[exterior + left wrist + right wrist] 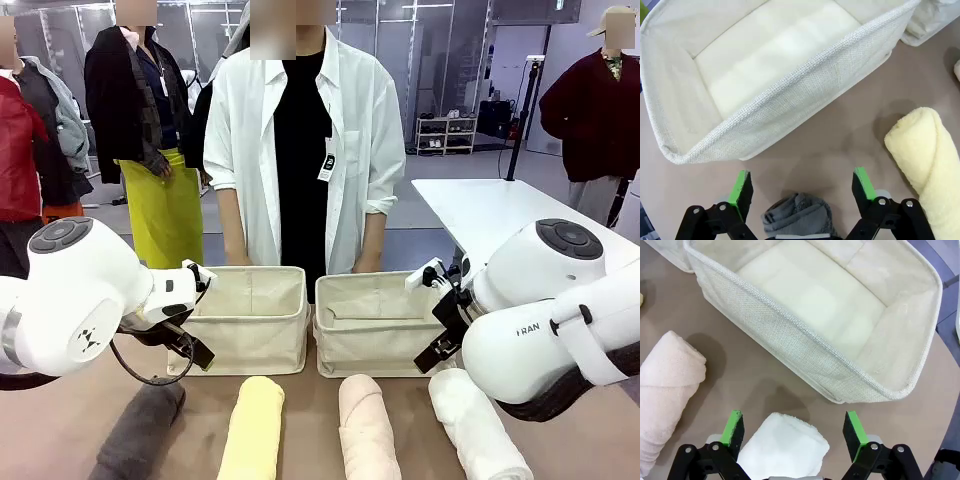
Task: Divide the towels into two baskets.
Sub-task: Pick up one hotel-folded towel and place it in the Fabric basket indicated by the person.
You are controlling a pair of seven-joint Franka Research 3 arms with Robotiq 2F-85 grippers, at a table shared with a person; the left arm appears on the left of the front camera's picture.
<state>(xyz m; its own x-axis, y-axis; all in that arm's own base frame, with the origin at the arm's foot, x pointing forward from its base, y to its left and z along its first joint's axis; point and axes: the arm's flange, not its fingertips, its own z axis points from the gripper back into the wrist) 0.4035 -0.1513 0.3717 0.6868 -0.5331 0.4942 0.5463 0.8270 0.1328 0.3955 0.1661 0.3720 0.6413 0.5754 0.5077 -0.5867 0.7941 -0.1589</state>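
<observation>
Four rolled towels lie in a row along the table's near side: dark grey (140,430), pale yellow (253,430), peach-pink (367,430) and white (478,425). Behind them stand two cream canvas baskets, left (250,335) and right (375,345), both with nothing inside. My left gripper (802,187) hangs open over the far end of the grey towel (797,217), with the yellow towel (927,155) beside it and the left basket (790,85) ahead. My right gripper (793,429) is open above the white towel's end (782,447), near the pink towel (665,390) and the right basket (805,335).
A person in a white shirt (300,140) stands at the far side, right behind the baskets, with forearms lowered behind them. A narrow strip of bare brown tabletop (320,385) separates the towels from the baskets. A white table (500,210) stands farther off at the right.
</observation>
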